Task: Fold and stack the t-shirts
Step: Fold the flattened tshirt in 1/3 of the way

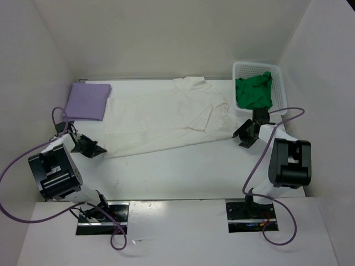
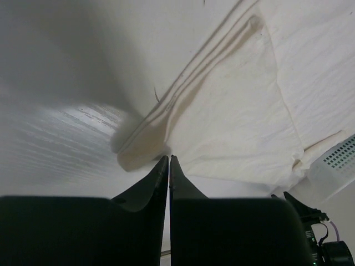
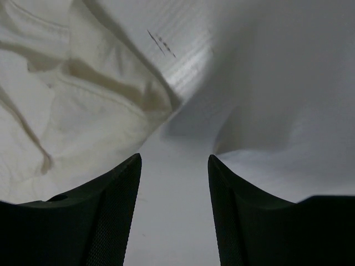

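Shows the off-white t-shirt [image 1: 166, 119] spread loosely across the surface [image 1: 183, 172], the lavender t-shirt [image 1: 87, 101] folded at far left, and the green t-shirt [image 1: 255, 91] bunched in the basket [image 1: 256, 66]. Finds the left end effector [image 2: 168, 159] pinched closed, apparently empty, at the near hem corner — and the right end effector [image 3: 175, 160] parted, just beside the opposite edge. Calls for opening the left, pinching both corners low, and lifting evenly to keep the fold square.

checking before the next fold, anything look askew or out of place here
The off-white shirt lies slanted and creased across the table, unfolded. The green shirt sits crumpled in the white basket. Only the lavender shirt is folded neatly, back left.
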Motion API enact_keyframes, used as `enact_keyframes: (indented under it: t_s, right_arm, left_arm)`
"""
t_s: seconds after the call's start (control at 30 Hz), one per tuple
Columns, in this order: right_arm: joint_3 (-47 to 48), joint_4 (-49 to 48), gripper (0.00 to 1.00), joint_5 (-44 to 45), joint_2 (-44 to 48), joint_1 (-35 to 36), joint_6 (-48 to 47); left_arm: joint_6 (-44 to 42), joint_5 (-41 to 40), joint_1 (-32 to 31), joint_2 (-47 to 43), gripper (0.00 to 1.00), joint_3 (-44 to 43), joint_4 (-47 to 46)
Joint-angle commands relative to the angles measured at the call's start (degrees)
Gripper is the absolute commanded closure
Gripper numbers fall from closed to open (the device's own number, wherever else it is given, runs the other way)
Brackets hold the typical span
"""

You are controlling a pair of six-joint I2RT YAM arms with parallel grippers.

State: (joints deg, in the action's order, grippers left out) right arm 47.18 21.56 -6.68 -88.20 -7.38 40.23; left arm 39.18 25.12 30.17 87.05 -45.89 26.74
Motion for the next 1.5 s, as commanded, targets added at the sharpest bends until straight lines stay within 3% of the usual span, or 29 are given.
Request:
enact_keyframes:
  t_s: [0.0,0.2,0.27,0.3,0.33,0.37,0.4,0.47,0.83,1.03,1.07,1.1,1.13,1.23,1.3,1.37,1.4,1.47]
  right_arm:
    - [5.11,-6.35,0.43,1.58,-4.06,0.26,-1.20]
    - [6.17,-11.19,0.44,2.11,-9.08,0.78,1.08]
    - [6.79,-11.19,0.67,3.25,-10.75,0.78,1.69]
    - [6.79,-10.41,0.76,3.95,-12.41,0.78,1.70]
    - [7.40,-9.70,0.91,4.47,-12.43,0.78,2.31]
    - [7.40,-8.30,0.97,5.44,-12.43,0.78,2.92]
    - [6.53,-8.29,1.00,5.97,-11.21,0.78,2.93]
    - [3.72,-6.98,1.00,6.77,-8.23,0.78,3.71]
    - [-7.28,11.02,1.00,1.76,21.55,-2.47,9.06]
    - [-5.35,20.09,1.00,1.84,24.57,3.40,9.69]
    - [-5.34,20.10,0.96,1.84,25.44,3.94,9.69]
    - [-4.82,20.10,0.78,1.84,25.97,3.95,9.69]
    - [-4.81,20.10,0.66,1.84,25.98,3.95,9.00]
    - [-3.33,18.61,0.34,1.32,26.50,3.95,7.77]
    - [-0.26,18.60,0.30,3.50,25.90,3.95,5.31]
    - [4.12,18.60,0.30,5.53,24.76,5.17,2.07]
    - [5.37,17.47,0.38,5.53,23.27,5.18,1.09]
    - [6.79,12.31,0.70,2.21,20.98,8.41,0.11]
  left_arm:
    - [0.37,-0.34,0.41,1.46,0.93,-1.22,-1.61]
    - [-0.16,-0.34,0.41,3.13,0.90,-0.61,-3.36]
    - [-0.16,-0.34,0.41,3.74,0.80,-0.61,-4.07]
    - [-0.16,-0.34,0.41,4.27,0.79,-0.61,-4.59]
    - [-0.16,-0.34,0.41,4.27,0.79,0.00,-4.59]
    - [-0.16,-0.34,0.41,4.88,0.79,0.01,-4.59]
    - [-0.16,-0.34,0.41,5.58,0.91,0.01,-5.20]
    - [0.46,-0.34,1.02,5.59,1.00,0.01,-5.73]
    - [-0.86,0.80,3.75,1.82,1.00,5.20,-2.92]
    - [-0.86,1.59,4.81,-4.15,1.00,4.58,1.99]
    - [-0.86,1.59,4.81,-4.77,1.00,4.58,2.00]
    - [-0.86,1.59,4.81,-5.30,1.00,4.58,2.00]
    - [-0.86,1.59,4.81,-5.31,1.00,3.62,2.00]
    - [-2.26,1.07,4.28,-6.53,0.81,1.34,2.53]
    - [-2.26,0.28,2.88,-7.06,0.72,-0.42,2.53]
    - [-2.26,-0.86,0.07,-8.20,0.67,-1.13,1.03]
    - [-2.79,-0.87,-1.07,-8.99,0.67,-1.65,-0.27]
    - [-3.49,-0.26,-5.20,-9.52,0.69,-2.19,-2.74]
